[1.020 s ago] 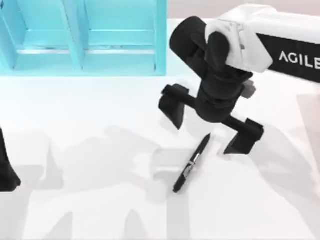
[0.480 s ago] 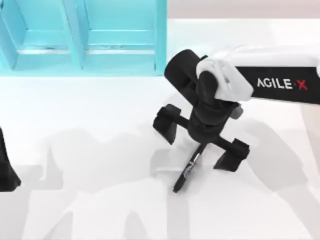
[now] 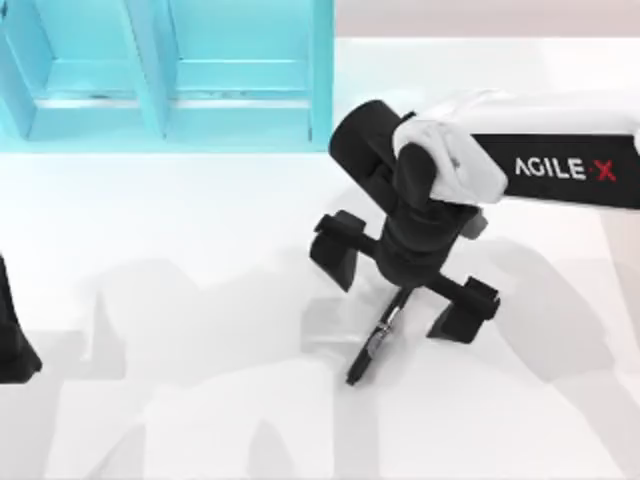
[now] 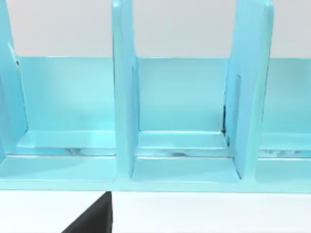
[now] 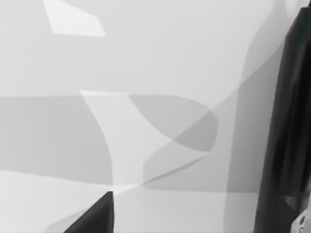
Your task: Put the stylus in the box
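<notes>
Top view: left arm parked at the left edge of the frame, a black piece of it visible at lower left; can't tell its finger state. The box (image 3: pixel 165 75) sat at upper left, light turquoise, open-topped, straight walls, with dividers splitting it into compartments. Compartments in view held nothing. Left wrist view looked at the same box (image 4: pixel 180 121): upright dividers, pale blue floors, nothing lying in them.

The stylus (image 3: pixel 372 345) lay flat on the white table (image 3: pixel 180 330), centre of frame, just below the middle, well apart from the box. Slim black stick, small silver-grey band at mid-body, lying diagonally with its lower end toward lower left and its upper end running under the gripper.

Right gripper (image 3: pixel 405 285) hung directly over the stylus's upper end, arm coming in from the right edge. Fingers spread wide, one on each side of the stylus, gripping nothing. Can't tell from above if they touched the table.

Right wrist view: grey shadows on the table, the stylus at the right edge, one dark finger (image 5: pixel 286 136) at the bottom, left of centre.
</notes>
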Robot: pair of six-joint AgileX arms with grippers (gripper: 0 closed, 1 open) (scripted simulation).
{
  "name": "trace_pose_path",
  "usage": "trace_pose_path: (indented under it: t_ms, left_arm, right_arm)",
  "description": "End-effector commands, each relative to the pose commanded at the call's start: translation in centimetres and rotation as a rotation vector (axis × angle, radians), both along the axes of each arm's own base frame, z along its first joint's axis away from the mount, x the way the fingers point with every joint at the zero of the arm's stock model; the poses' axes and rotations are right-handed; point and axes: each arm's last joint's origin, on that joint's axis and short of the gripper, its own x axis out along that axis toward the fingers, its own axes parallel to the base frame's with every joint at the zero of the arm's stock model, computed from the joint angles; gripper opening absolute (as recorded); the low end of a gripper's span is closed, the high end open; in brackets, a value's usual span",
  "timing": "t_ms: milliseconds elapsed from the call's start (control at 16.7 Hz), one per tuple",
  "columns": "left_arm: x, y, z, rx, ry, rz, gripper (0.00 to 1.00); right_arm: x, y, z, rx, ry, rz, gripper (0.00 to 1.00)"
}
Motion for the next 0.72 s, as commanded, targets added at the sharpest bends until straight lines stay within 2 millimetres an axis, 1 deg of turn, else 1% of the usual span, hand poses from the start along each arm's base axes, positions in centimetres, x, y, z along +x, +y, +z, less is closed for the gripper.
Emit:
trace_pose_path:
  t_ms: [600,660,720]
  left_arm:
    - [0.0,0.0,0.0,0.0,0.0,0.0,1.0]
    - [0.0,0.0,0.0,0.0,0.0,0.0,1.0]
    - [0.0,0.0,0.0,0.0,0.0,0.0,1.0]
  right_arm:
    - [0.0,0.0,0.0,0.0,0.0,0.0,0.02]
    - [0.0,0.0,0.0,0.0,0.0,0.0,0.0]
    - [0.0,0.0,0.0,0.0,0.0,0.0,0.0]
